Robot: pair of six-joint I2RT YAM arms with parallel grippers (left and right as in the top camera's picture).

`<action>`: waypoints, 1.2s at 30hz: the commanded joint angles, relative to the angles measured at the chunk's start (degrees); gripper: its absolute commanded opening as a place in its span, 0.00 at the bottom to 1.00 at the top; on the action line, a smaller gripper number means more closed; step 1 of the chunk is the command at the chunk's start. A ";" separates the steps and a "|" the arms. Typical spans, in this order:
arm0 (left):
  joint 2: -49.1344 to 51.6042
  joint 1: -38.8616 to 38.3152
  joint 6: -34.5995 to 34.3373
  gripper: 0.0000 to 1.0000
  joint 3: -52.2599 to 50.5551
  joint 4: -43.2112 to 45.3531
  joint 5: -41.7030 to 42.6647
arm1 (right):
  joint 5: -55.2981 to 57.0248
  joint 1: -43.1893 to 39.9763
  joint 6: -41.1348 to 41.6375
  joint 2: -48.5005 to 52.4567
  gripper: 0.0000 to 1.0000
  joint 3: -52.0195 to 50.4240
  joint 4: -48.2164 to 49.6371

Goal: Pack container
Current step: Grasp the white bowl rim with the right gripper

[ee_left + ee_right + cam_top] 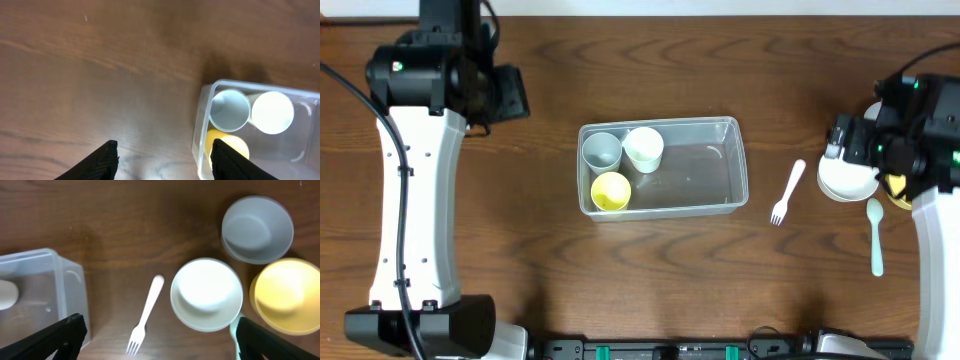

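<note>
Standing along the left edge of the overhead frame, the left arm [415,200] reaches toward the upper left corner. In its wrist view the left jaws are spread apart and grip nothing, poised above the wooden surface [520,260]. At centre frame the container [705,172] rests on the surface. Its left end holds three upright cups: a grey cup [601,150] and a white cup [643,148] side by side at the top, and a yellow cup [611,191] below them. Just right of the container lies a white fork [787,192], tines toward the lower edge. At the far right the right arm [932,260] hangs over a white bowl [847,180], a grey bowl [257,228] and a yellow bowl [287,295]. A pale green spoon [875,235] lies below them. The right jaws are released wide, holding nothing.
</note>
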 commanded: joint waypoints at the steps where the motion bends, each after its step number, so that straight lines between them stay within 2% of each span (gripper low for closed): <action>1: -3.02 0.24 -0.98 0.60 -5.38 0.70 2.97 | 0.72 0.52 -4.15 8.28 0.98 -0.28 -0.39; 10: -7.34 0.24 -1.79 0.60 -22.03 5.75 3.19 | 0.90 0.52 -4.20 24.44 0.92 -0.28 3.10; 13: -7.32 0.24 -1.79 0.60 -25.03 5.99 3.19 | 0.90 0.52 -4.24 28.00 0.91 -0.28 4.52; 17: -7.32 0.24 -1.79 0.60 -26.67 6.16 3.19 | 0.87 0.52 -4.22 31.61 0.83 -0.28 4.96; 20: -7.32 0.24 -1.81 0.61 -26.75 6.23 3.19 | 0.87 0.52 -4.17 33.38 0.68 -0.28 4.92; 29: -7.32 0.24 -1.81 0.61 -26.75 6.23 3.19 | 0.70 0.52 -3.13 35.15 0.45 -0.28 4.76; 36: -7.32 0.24 -1.81 0.61 -26.75 6.23 3.19 | 0.70 0.55 -3.13 35.12 0.08 -0.28 4.81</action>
